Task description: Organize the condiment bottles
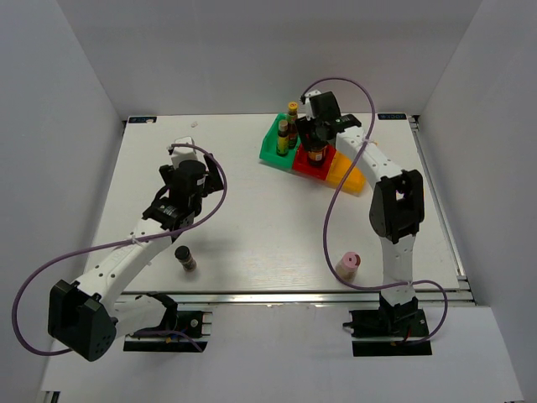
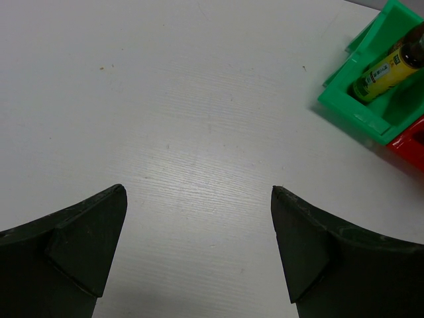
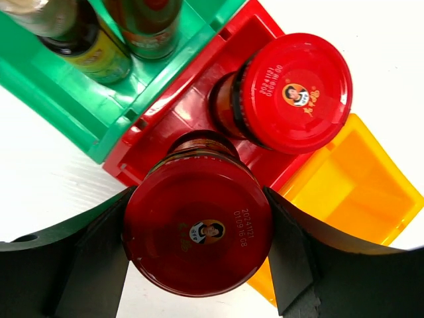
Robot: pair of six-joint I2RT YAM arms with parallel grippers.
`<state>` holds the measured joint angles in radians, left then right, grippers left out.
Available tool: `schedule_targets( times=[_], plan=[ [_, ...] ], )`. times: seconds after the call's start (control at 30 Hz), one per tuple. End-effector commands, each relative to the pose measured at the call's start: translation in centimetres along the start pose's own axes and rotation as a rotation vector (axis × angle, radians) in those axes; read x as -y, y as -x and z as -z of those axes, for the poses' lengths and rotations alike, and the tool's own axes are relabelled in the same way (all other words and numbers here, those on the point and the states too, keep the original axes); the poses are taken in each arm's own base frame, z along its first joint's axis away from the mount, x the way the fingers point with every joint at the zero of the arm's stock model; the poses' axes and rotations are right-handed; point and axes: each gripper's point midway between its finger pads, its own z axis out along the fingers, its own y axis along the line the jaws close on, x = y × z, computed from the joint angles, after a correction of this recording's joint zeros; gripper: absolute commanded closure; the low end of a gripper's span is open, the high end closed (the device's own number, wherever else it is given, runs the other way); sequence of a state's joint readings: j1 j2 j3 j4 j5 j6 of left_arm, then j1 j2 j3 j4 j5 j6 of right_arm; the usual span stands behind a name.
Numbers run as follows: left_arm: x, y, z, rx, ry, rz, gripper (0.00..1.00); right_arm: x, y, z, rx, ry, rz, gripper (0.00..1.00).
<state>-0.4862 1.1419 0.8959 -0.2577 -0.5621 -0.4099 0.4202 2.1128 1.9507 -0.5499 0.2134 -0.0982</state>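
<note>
Showing the sorting scheme part-way through: each bin takes one kind of condiment bottle. The right gripper (image 3: 199, 255) pinches a red-lidded jar (image 3: 197, 225) from both sides, one finger pressed against each flank at about lid height, so the jar hangs upright with its lid facing the wrist camera. It is held at the near end of the red bin (image 3: 185, 116), just beside a second red-lidded jar (image 3: 295, 93) that stands upright in the far end of the same bin. The pairing appears deliberate, like with like. Whether the held jar's base rests on the bin floor or hangs above it cannot be told, since the lid hides it.

Next to the red bin, the green bin (image 3: 86, 112) holds two slim bottles (image 1: 284, 138), both standing. The yellow bin (image 3: 351, 179) on the other side shows only its bare floor.

Two containers are outside the bins. The black-capped shaker (image 1: 185, 259) stands on the table (image 2: 199, 99) near the left arm's base, and the pink-capped bottle (image 1: 347, 264) stands near the right arm's base, well apart from the bins.

The left gripper (image 2: 199, 192) has its fingers spread wide over bare tabletop and grips nothing. This looks like a waiting posture, probably kept clear of the bins while the right arm works there.
</note>
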Motion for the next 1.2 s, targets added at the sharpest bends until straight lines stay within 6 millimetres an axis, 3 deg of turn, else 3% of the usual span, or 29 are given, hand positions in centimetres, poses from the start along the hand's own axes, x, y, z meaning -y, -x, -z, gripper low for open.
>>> schedule_targets(
  times=[0.0,0.23,0.47,0.53,0.6,0.73,0.77,0.83,0.87,0.9,0.93,0.97,1.0,1.03,1.07,1.1,1.13,1.17],
  plan=[
    [-0.3,0.9,0.1,0.026,0.013,0.008,0.02,1.9,4.9,1.4,0.166,-0.044,-0.011,0.68],
    [-0.5,1.1,0.3,0.031,0.017,0.013,0.02,0.8,2.2,0.3,0.106,-0.001,-0.030,0.52],
    [-0.7,1.1,0.4,0.029,0.028,0.010,0.02,1.0,1.1,0.2,0.076,-0.020,-0.060,0.38],
    [-0.7,1.2,0.5,0.030,0.026,0.012,0.02,1.0,1.4,0.7,0.082,-0.023,-0.072,0.23],
    [-0.7,1.2,0.6,0.030,0.022,0.015,0.02,1.1,2.1,1.6,0.096,-0.017,-0.075,0.11],
    [-0.8,1.4,0.9,0.036,0.021,0.020,0.02,1.3,2.8,4.3,0.102,-0.010,-0.100,0.11],
    [-0.8,1.4,0.9,0.037,0.019,0.023,0.02,1.6,3.4,6.0,0.126,-0.010,-0.115,0.11],
    [-0.7,1.4,1.0,0.036,0.010,0.027,0.02,1.0,2.0,7.1,0.096,0.022,-0.113,0.11],
    [-0.6,1.5,1.1,0.036,0.004,0.030,0.02,1.0,2.4,9.2,0.123,0.029,-0.161,0.11],
    [-0.6,1.4,1.1,0.032,0.005,0.031,0.02,0.5,0.2,9.6,0.071,0.042,-0.169,0.11],
    [-0.6,1.5,1.2,0.031,0.005,0.035,0.02,0.3,-0.7,10.3,0.056,0.044,-0.186,0.11],
    [-0.5,1.6,1.2,0.029,0.006,0.042,0.02,0.3,-0.8,12.6,0.083,0.038,-0.248,0.11],
    [-0.6,1.5,1.2,0.022,0.010,0.042,0.02,0.2,-1.9,13.5,0.070,0.030,-0.267,0.11],
    [-0.6,1.5,1.2,0.021,0.011,0.046,0.02,-0.5,-5.2,13.3,-0.001,0.028,-0.273,0.11],
    [-0.4,1.6,1.3,0.019,0.003,0.050,0.02,-1.0,-5.6,15.7,0.033,0.028,-0.289,0.11],
    [-0.4,1.7,1.3,0.021,-0.001,0.057,0.02,-1.3,-8.6,15.8,-0.024,-0.005,-0.316,0.11],
    [-0.3,1.7,1.4,0.021,-0.004,0.061,0.02,-1.6,-9.8,16.6,-0.039,-0.017,-0.320,0.11],
    [-0.2,1.7,1.4,0.022,-0.008,0.066,0.02,-2.1,-11.2,18.6,-0.052,-0.021,-0.312,0.11]
  ],
)
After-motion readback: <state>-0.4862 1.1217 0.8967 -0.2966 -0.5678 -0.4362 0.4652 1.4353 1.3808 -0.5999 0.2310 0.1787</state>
